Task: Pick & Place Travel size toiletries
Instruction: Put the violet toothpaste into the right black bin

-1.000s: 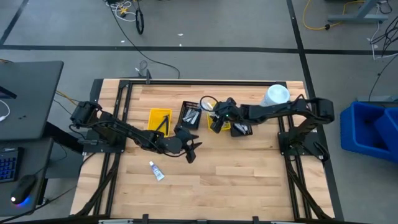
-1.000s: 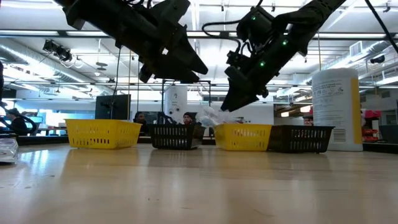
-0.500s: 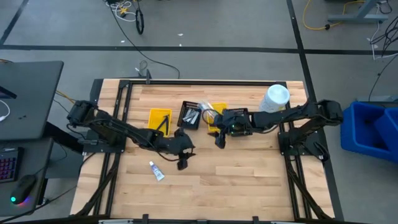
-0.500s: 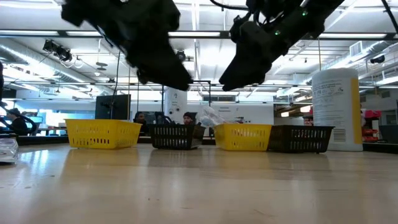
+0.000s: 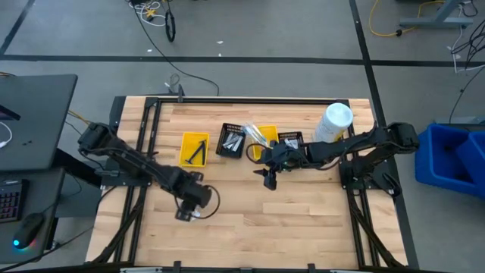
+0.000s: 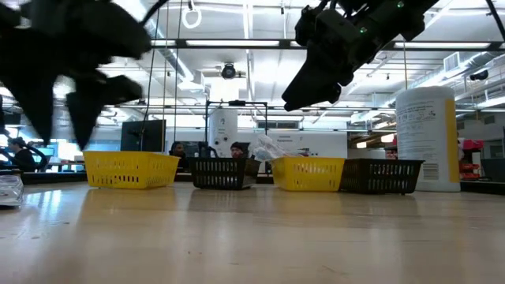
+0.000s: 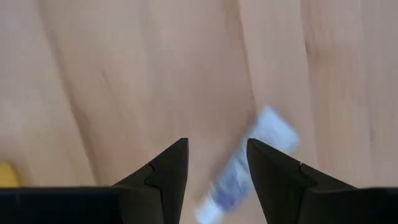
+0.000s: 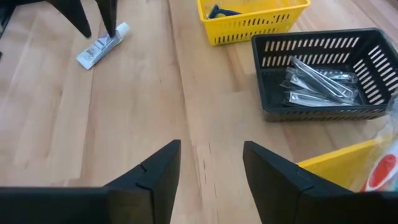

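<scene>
A white-and-blue toothpaste tube [image 7: 249,165] lies flat on the wood, toward the table's near left [image 5: 195,215]. My left gripper [image 7: 214,146] hovers open just above it, one finger on either side of its lower end, touching nothing. In the right wrist view its two fingers [image 8: 109,18] stand over the tube [image 8: 102,45]. My right gripper [image 8: 211,152] is open and empty above bare wood in front of the bins [image 5: 267,180]. A black bin [image 8: 323,74] holds slim clear-wrapped items. The yellow bin [image 8: 252,18] holds a blue-handled item.
Four small bins stand in a row at mid-table: yellow [image 5: 195,148], black [image 5: 233,140], yellow [image 5: 265,139], black [image 5: 292,142]. A tall white bottle [image 5: 336,120] stands at the far right. Bare wood lies in front of the bins [image 5: 303,220].
My left gripper has swept from mid-table toward the near left and come down over the toothpaste tube. My right gripper has drawn back from the second yellow bin toward the table's near edge and risen. The tube has stayed where it was.
</scene>
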Controlling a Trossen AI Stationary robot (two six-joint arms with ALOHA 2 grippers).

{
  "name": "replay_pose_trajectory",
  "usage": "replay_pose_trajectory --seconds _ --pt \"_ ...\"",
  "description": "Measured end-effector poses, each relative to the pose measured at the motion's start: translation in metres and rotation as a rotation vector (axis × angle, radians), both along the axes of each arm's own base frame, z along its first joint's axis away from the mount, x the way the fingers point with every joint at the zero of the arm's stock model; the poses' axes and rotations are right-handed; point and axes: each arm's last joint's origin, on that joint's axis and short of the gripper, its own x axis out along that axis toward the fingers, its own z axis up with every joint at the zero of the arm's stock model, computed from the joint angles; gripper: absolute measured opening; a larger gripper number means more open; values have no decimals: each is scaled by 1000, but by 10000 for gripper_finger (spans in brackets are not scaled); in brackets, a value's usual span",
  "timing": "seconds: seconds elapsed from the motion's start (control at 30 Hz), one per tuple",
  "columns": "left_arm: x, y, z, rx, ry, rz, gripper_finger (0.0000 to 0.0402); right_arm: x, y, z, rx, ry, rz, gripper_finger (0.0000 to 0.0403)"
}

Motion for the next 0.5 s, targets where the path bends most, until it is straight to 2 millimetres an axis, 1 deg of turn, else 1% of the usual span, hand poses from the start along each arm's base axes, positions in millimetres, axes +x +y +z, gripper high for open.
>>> replay_pose_trajectory --seconds 0.13,0.23,0.37,0.5 --pt "-14 -11 -2 -17 102 -57 171 0 0 0 0 -1 -1 181" --pt "-24 -18 -9 -28 140 -138 171 0 0 0 0 -2 0 185" --pt "-31 -21 -15 47 129 -213 171 0 0 0 0 -7 0 193" --pt "-30 -18 -16 128 95 -249 172 0 0 0 1 -7 -1 199"
